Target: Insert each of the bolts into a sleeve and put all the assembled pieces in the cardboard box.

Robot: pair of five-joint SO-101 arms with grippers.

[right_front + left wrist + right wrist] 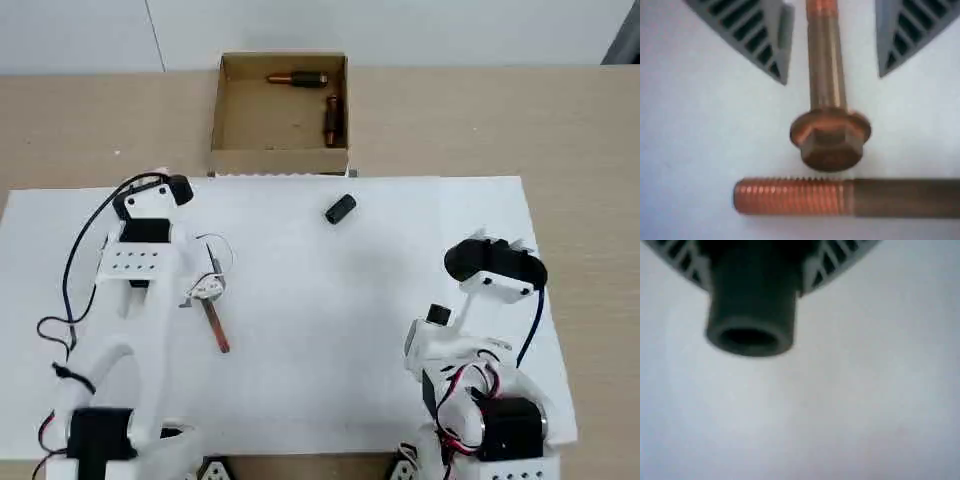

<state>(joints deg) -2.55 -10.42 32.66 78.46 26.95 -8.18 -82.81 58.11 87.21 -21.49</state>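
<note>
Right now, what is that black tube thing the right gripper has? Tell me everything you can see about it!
The black sleeve is a short, round tube that looks like dull dark plastic or rubber. Its free end shows a round hole, dark inside, with no bolt sticking out. The right gripper is shut on its other end and holds it, seemingly lifted, over the white sheet. Nothing else appears to touch it.

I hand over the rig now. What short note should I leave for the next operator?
Left gripper: open, straddling the shaft of one bolt on the white sheet; a second bolt lies across, just past its head.
Right gripper: shut on a black sleeve.
Another sleeve lies loose on the sheet near the cardboard box.
Done: two assembled pieces in the box.
Left: two bolts to sleeve and box.
</note>
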